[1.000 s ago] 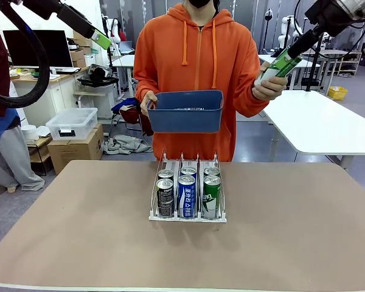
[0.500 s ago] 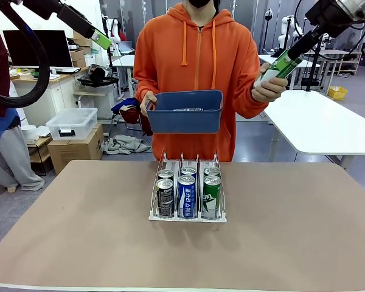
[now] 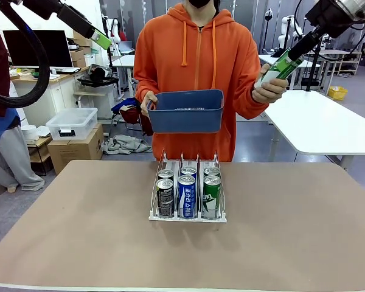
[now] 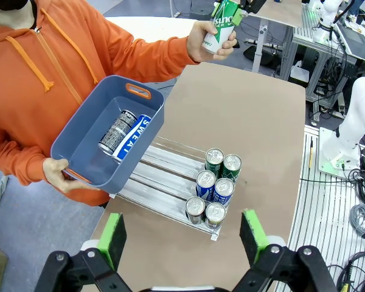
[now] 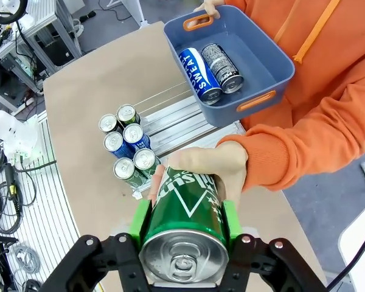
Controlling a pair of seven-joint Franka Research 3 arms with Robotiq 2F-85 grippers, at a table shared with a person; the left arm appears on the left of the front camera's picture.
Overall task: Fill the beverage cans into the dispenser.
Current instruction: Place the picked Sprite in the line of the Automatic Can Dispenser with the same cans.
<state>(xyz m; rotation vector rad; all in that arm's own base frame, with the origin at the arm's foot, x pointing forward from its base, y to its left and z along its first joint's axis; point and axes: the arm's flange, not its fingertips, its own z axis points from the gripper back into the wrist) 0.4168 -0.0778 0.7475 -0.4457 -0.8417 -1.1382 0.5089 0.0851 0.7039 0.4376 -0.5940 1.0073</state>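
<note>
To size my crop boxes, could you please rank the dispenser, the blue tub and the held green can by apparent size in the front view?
1. dispenser, unsure: it stands nearer the camera than the blue tub.
2. blue tub.
3. green can, clearly smallest.

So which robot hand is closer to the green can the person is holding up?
The right. The right gripper is clamped on the green can, which the person's hand also holds. The left gripper hangs open, high up on the other side.

A hand point(image 3: 269, 90) hides the green can's point(image 3: 284, 62) base.
</note>
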